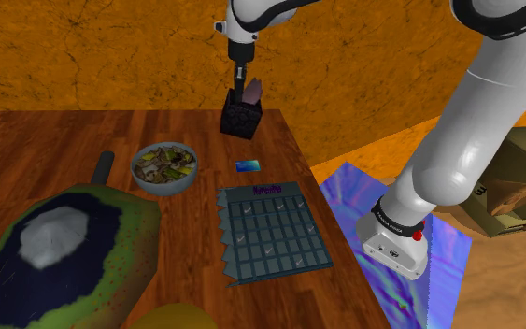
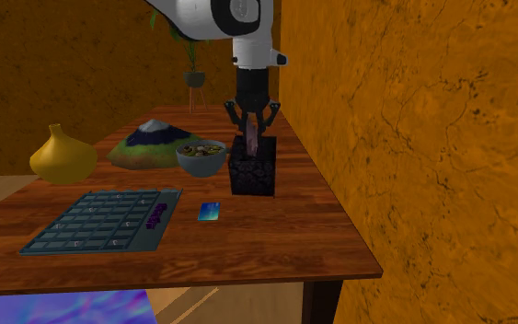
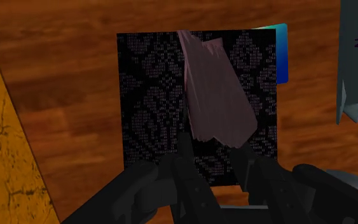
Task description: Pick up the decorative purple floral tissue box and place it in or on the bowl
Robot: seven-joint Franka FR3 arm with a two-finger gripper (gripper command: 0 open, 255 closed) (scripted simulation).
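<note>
The tissue box (image 1: 241, 120) is black with a faint purple floral pattern and stands on the wooden table near its far edge. A mauve tissue (image 3: 215, 95) sticks up from its top. My black gripper (image 1: 244, 92) hangs straight above the box, and its fingers are shut on the base of that tissue (image 2: 252, 145). From the wrist, the gripper (image 3: 212, 156) clasps the tissue over the box top (image 3: 152, 95). The grey-blue bowl (image 1: 164, 187), with mixed scraps in it, sits to the shoulder view's left of the box. In the second exterior view the bowl (image 2: 201, 167) stands just left of the box (image 2: 253, 173) and the gripper (image 2: 251, 133).
A small blue card (image 1: 248, 166) lies between the box and a teal calendar sheet (image 1: 272, 229). A big green and dark mound (image 1: 55, 252) and a yellow gourd (image 2: 62, 156) fill the table's other end. An orange wall (image 2: 413, 138) runs close beside the box.
</note>
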